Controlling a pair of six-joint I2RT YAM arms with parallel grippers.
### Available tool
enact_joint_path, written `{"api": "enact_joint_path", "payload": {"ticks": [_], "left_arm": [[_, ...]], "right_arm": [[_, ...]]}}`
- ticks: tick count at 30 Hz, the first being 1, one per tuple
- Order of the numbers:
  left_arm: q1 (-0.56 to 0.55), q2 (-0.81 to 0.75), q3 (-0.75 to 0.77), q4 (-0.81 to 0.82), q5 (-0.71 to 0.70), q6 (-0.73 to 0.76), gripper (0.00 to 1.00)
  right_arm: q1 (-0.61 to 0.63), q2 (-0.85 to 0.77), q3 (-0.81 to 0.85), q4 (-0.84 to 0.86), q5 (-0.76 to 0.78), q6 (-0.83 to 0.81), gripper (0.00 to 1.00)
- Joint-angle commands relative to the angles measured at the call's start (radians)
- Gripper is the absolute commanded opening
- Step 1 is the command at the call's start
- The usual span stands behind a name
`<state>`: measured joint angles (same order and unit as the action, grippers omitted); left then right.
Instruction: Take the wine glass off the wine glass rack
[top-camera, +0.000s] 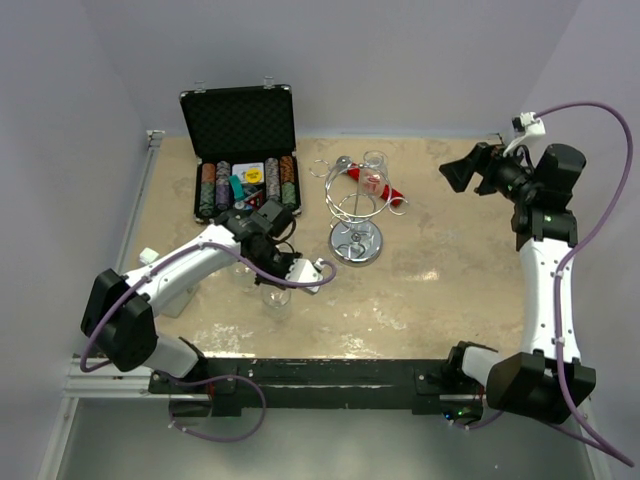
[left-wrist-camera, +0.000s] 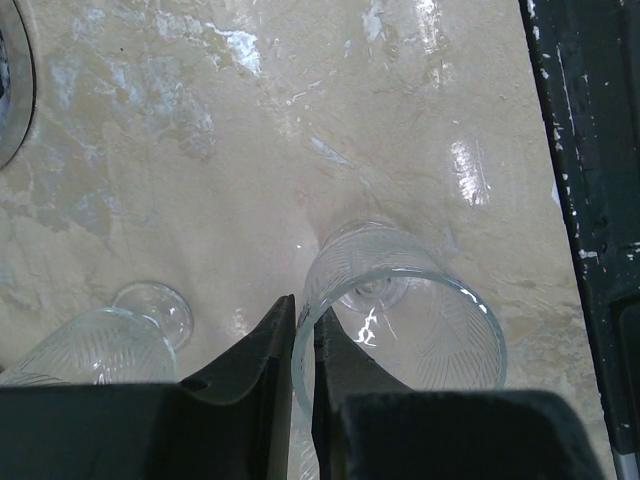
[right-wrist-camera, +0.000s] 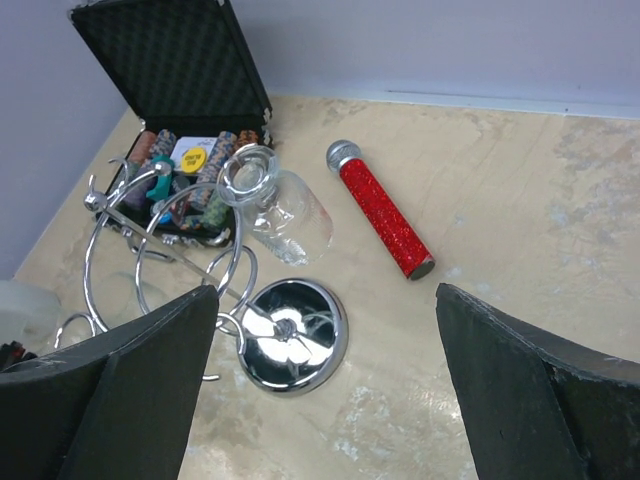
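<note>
From above, the wine glass rack (top-camera: 352, 212) stands on the tan desk (top-camera: 450, 290), near the middle. One hanging wine glass (top-camera: 374, 168) is on the far side of its wire loops. A red microphone (top-camera: 380, 186) lies just behind the rack. An open black chip case (top-camera: 240, 150) sits to the left of it. The left gripper (top-camera: 290, 275) is in front of the case, down at a held wine glass (top-camera: 275, 297) that stands on the desk. A second wine glass (top-camera: 240, 272) is just beside that one. The right gripper (top-camera: 460, 172) is up in the air, well to the right of the rack.

The left wrist camera shows the left gripper (left-wrist-camera: 303, 308) almost closed. Its two black fingers (left-wrist-camera: 250, 370) pinch the rim of the held wine glass (left-wrist-camera: 400, 320), with one finger inside the bowl and one outside. The second wine glass (left-wrist-camera: 85, 350) is close on the left.

The right wrist camera shows the right gripper (right-wrist-camera: 325, 300) spread wide with nothing in it. Below it are the wine glass rack (right-wrist-camera: 170, 250) and its shiny round base. The hanging wine glass (right-wrist-camera: 280, 210) hangs tilted from a loop, foot up. The red microphone (right-wrist-camera: 385, 215) lies to the right, apart from the rack. The chip case (right-wrist-camera: 170, 70) is behind.
</note>
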<state>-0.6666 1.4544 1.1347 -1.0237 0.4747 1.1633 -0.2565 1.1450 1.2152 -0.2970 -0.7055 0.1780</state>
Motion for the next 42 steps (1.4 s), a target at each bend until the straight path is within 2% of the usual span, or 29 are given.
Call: {"api": "enact_joint_path", "payload": {"ticks": [1,7,14,16,18,20,21,22,23,26,29,32,33,34,36,38,42], "left_arm": [[0.007,-0.042,-0.026,0.068,0.022,0.012,0.03],[0.016,-0.048,-0.033,0.071,0.013,0.025,0.19],[0.03,-0.083,-0.023,0.06,-0.001,0.026,0.3],[0.036,-0.103,-0.003,0.054,0.002,0.01,0.34],[0.048,-0.114,0.066,0.036,0.013,-0.048,0.38],[0.058,-0.092,0.214,-0.071,0.04,-0.109,0.45],[0.064,-0.072,0.3,-0.138,0.056,-0.119,0.51],[0.07,-0.056,0.394,-0.204,0.074,-0.129,0.62],[0.076,-0.037,0.496,-0.255,0.088,-0.134,0.68],[0.102,-0.011,0.618,-0.279,0.154,-0.177,0.71],[0.113,-0.017,0.633,-0.134,0.237,-0.291,0.71],[0.121,-0.102,0.501,0.264,0.181,-0.552,0.73],[0.121,-0.145,0.423,0.41,0.127,-0.63,0.77],[0.122,-0.184,0.354,0.629,0.063,-0.724,0.99],[0.122,-0.247,0.205,0.942,-0.075,-0.8,1.0],[0.121,-0.233,0.152,1.061,-0.163,-0.768,1.0],[0.122,-0.115,0.292,0.95,-0.274,-0.735,1.0]], "right_arm": [[-0.004,-0.001,-0.029,0.035,-0.055,0.002,0.94],[-0.004,0.022,-0.029,0.05,-0.054,-0.005,0.95],[-0.006,0.079,-0.011,0.047,-0.087,-0.08,0.95],[-0.004,0.094,-0.011,0.047,-0.11,-0.158,0.96],[-0.006,0.105,-0.013,0.068,-0.137,-0.288,0.97],[-0.006,0.11,-0.011,0.137,-0.14,-0.351,0.98],[-0.006,0.12,-0.006,0.178,-0.14,-0.37,0.98],[-0.006,0.146,0.01,0.197,-0.141,-0.392,0.98],[-0.006,0.182,0.03,0.196,-0.155,-0.414,0.97],[-0.004,0.29,0.107,0.133,-0.218,-0.524,0.95],[-0.004,0.357,0.104,0.221,-0.287,-0.505,0.95],[0.01,0.374,0.078,0.279,-0.319,-0.535,0.99],[0.013,0.393,0.089,0.239,-0.327,-0.587,0.99],[0.016,0.41,0.102,0.186,-0.34,-0.641,0.99],[0.02,0.452,0.116,0.101,-0.38,-0.747,0.99],[0.025,0.49,0.109,0.065,-0.425,-0.823,0.99],[0.094,0.538,0.054,0.052,-0.443,-0.98,0.99]]}}
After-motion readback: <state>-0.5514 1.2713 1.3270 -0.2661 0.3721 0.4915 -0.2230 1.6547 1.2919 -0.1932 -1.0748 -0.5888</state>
